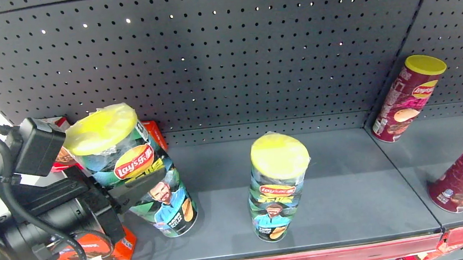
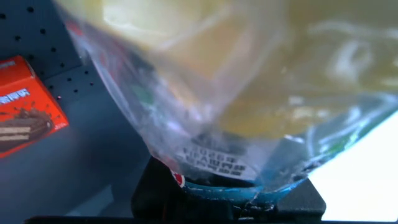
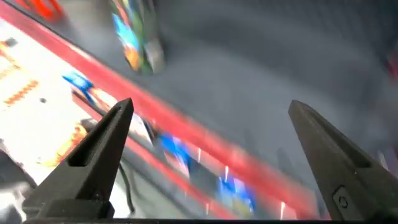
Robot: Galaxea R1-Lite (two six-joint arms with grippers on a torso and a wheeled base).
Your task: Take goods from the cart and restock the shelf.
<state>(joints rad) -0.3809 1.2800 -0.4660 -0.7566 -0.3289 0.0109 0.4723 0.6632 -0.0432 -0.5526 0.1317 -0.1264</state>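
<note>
Left gripper (image 1: 138, 187) clamps a tilted green can (image 1: 110, 134) at the shelf's (image 1: 347, 203) left end. Right gripper (image 3: 209, 106) gapes wide by the front edge.

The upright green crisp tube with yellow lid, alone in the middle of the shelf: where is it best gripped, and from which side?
Grip the green crisp tube around its mid-body, coming level from the open front of the shelf, pinching left and right sides. It stands upright with free space both sides; the perforated back wall blocks the rear, and the film-wrapped yellow lid looks slippery.
</note>
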